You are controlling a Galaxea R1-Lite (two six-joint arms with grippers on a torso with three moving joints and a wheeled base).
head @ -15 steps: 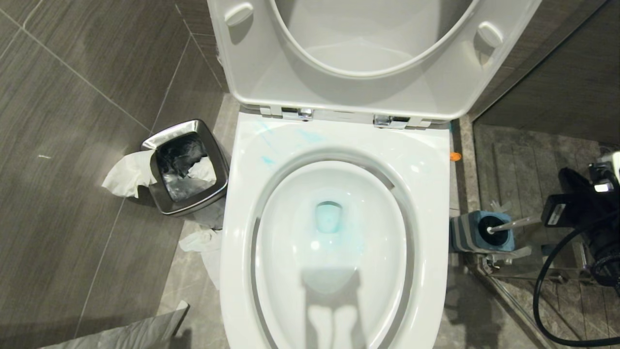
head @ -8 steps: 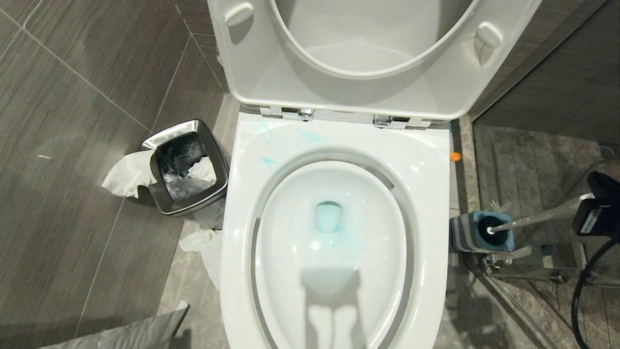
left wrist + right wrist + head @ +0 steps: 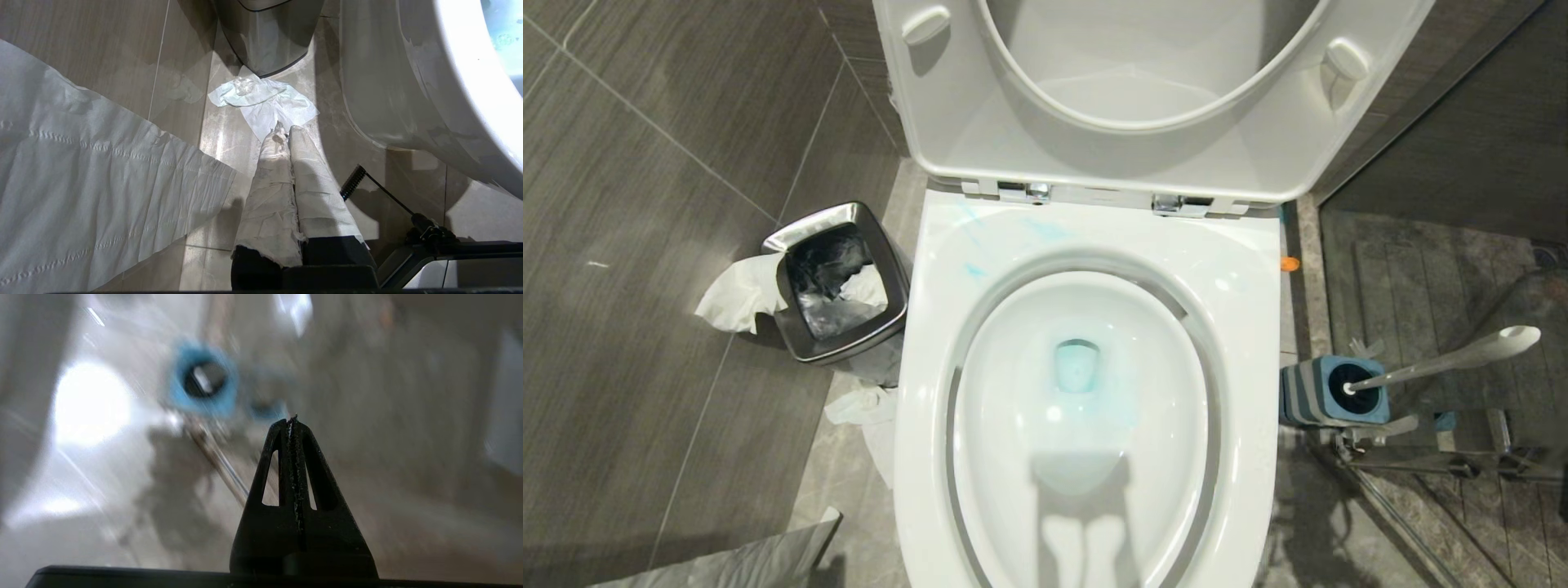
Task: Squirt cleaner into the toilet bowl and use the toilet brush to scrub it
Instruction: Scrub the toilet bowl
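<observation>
- The toilet bowl [image 3: 1086, 408] stands open in the middle of the head view, its seat and lid [image 3: 1152, 90] raised behind it on chrome hinges [image 3: 1184, 204].
- The cleaner [image 3: 1076, 365] shows as a pale blue tint in the water at the bottom of the toilet bowl, with thin blue smears on the rim's back left corner [image 3: 974, 269].
- The toilet brush [image 3: 1445, 359] sits in its blue-and-grey striped base [image 3: 1319, 392] on the floor just beside the toilet bowl's right side, the white handle leaning away from the bowl.
- The right hand [image 3: 293, 420] appears only in its own wrist view: its two black fingers [image 3: 278, 465] are pressed together with nothing between them. It hangs apart from the toilet brush, whose blue base [image 3: 202, 379] lies blurred beyond the fingertips.
- The left hand [image 3: 284, 130] shows only in its wrist view, low beside the toilet bowl's left outer wall [image 3: 392, 90]; its fingers [image 3: 269, 183], wrapped in white tissue, are closed together and grip no object.
- A square steel bin [image 3: 837, 282] with tissue [image 3: 739, 294] hanging over its edge stands just left of the toilet bowl; more crumpled tissue [image 3: 265, 98] lies on the floor between the two.
- A broad sheet of white paper [image 3: 81, 183] fills the part of the left wrist view farthest from the toilet bowl.
- No writing or brand can be read anywhere.
- The toilet bowl's near end and the top of the lid are cut off in the head view; the right wrist view is smeared, so the brush handle is hard to make out there.
</observation>
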